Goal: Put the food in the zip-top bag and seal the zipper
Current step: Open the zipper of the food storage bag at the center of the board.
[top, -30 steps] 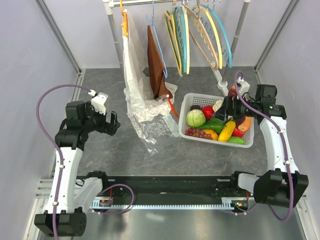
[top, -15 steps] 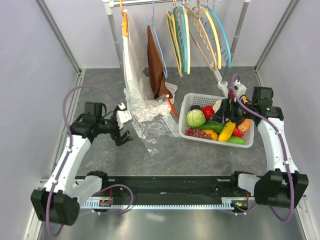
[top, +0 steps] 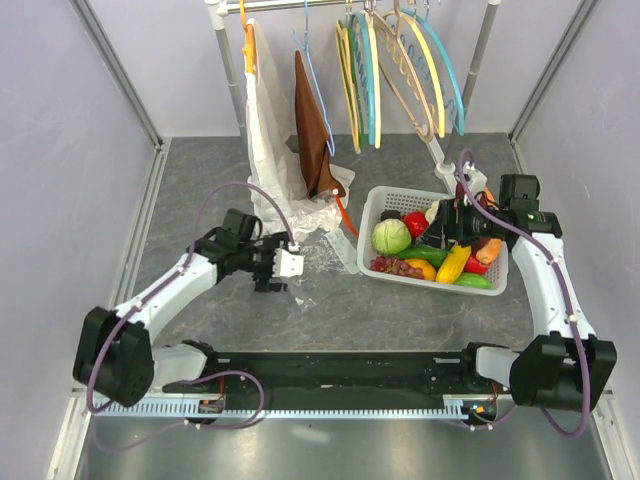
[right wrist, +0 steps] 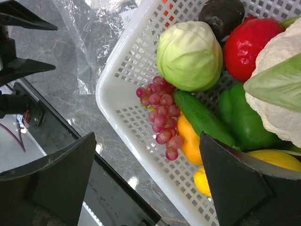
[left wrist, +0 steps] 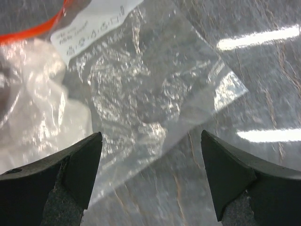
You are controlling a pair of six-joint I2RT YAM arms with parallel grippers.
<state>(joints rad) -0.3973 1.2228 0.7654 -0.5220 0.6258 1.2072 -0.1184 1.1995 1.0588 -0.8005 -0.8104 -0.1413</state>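
Wide apart, the left fingers (left wrist: 80,165) hover over the clear crinkly zip-top bag (left wrist: 146,89), likely to pinch it; at three o'clock, the right fingers (right wrist: 235,183) gape above glossy toy food (right wrist: 189,55).

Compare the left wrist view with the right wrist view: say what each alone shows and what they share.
Left wrist only: the zipper as a plain red strip, and a printed label. Right wrist only: the basket with the cabbage, grapes and red pepper. Both: the clear bag on the grey table, and each view's own open hand, left hand and right hand.
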